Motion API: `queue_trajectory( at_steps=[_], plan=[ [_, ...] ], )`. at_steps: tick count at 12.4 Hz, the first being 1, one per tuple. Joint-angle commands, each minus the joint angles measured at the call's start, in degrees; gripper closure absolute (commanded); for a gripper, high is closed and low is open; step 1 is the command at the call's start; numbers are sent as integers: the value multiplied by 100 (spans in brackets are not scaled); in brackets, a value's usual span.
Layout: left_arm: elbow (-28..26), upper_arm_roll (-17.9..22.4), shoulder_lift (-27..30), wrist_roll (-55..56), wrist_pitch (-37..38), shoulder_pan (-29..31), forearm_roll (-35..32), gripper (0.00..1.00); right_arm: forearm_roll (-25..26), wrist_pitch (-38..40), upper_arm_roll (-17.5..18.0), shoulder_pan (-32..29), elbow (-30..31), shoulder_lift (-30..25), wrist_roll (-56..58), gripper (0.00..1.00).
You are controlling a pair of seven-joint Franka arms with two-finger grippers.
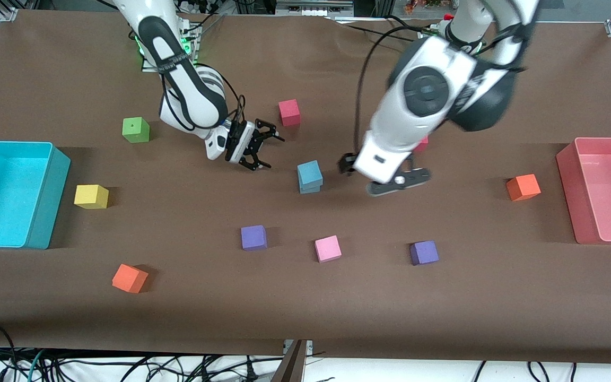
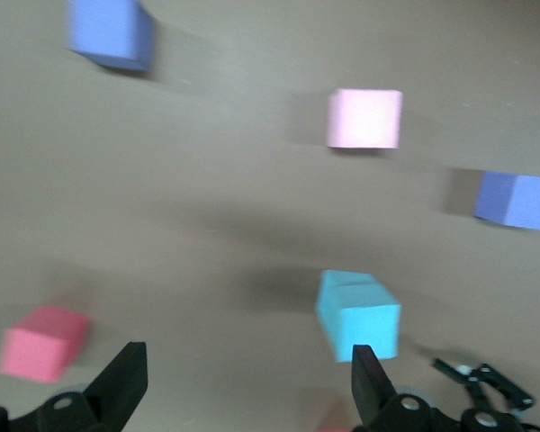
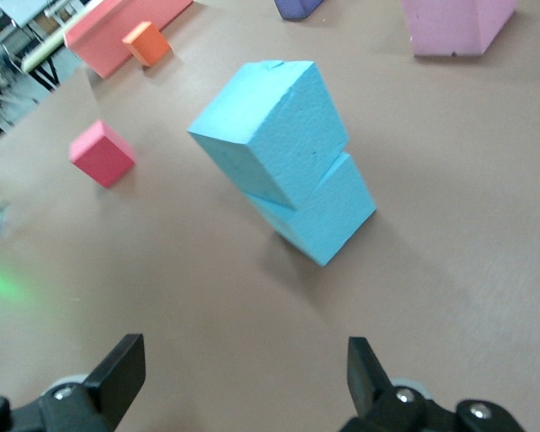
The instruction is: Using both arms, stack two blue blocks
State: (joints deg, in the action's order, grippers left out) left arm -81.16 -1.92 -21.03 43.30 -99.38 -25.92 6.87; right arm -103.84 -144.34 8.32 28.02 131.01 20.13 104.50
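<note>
We see the 2 blue blocks [image 1: 310, 176] stacked mid-table, top 1 slightly skewed, so we judge the stack done. Right gripper [image 1: 261, 146] at their 10 o'clock, left gripper [image 1: 396, 181] at 3, both w/ jaws spread, empty, clear of stack.

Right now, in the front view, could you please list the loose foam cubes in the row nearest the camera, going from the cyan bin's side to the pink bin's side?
Orange foam cube → purple foam cube → pale pink foam cube → second purple foam cube.
</note>
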Motion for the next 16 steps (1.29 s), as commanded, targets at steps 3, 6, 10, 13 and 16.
queue_trajectory(
  at_steps=[3, 6, 10, 13, 16],
  plan=[
    [-1006, -54, 1381, -1348, 542, 1097, -45, 0, 2476, 1290, 21, -787, 487, -1106, -3534, 1],
    [-1227, 103, 1795, -2437, 551, 1475, -485, 0, 4829, 2522, 21, -1552, 426, -1748, -5557, 1],
    [-1227, 569, 2006, -3379, 683, 1634, -529, 0, 7494, 3315, -399, -1950, 320, -2408, -6852, 1],
    [-1227, 606, 2059, -3627, 683, 1661, -775, 0, 9333, 3902, -901, -1967, -415, -2401, -7748, 1],
    [-1227, 606, 2068, -3618, 683, 1670, -784, 0, 10479, 4545, -1017, -1923, -1872, -2102, -9422, 1]
  ],
)
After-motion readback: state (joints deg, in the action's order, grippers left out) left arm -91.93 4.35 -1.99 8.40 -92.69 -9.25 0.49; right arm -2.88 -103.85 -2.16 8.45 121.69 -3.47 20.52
